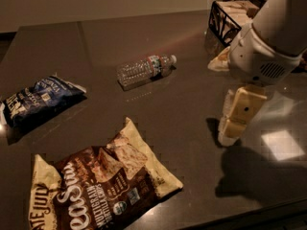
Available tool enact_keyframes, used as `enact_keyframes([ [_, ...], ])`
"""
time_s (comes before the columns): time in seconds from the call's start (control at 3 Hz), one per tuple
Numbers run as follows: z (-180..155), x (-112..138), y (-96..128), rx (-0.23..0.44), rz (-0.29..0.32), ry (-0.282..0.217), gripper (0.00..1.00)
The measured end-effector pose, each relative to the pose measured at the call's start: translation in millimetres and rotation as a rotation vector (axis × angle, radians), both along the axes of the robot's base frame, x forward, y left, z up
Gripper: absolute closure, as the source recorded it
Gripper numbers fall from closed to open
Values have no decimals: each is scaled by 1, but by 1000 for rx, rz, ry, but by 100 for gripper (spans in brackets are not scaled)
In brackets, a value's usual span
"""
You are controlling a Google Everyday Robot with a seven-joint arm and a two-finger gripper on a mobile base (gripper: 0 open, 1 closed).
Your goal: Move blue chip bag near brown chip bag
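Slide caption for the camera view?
Tool at right of table, apart from blue chip bag at left and brown chip bag in front.

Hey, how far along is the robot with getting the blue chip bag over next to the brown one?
Nothing looks done yet: the blue chip bag lies at the left of the table, apart from the brown chip bag at the front. In hand: the gripper hangs over the right side, far from both bags, carrying neither. Left: reach the blue bag, grasp it, set it beside the brown one.
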State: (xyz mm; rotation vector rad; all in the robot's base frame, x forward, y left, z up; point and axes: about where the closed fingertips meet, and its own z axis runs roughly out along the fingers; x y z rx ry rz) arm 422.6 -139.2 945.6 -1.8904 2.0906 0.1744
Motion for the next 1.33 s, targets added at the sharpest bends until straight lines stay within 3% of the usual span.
enact_keyframes([
  [0.67, -34, -29, 74, 40, 181, 51, 0],
  [1.33, -42, -8, 135, 63, 237, 46, 0],
])
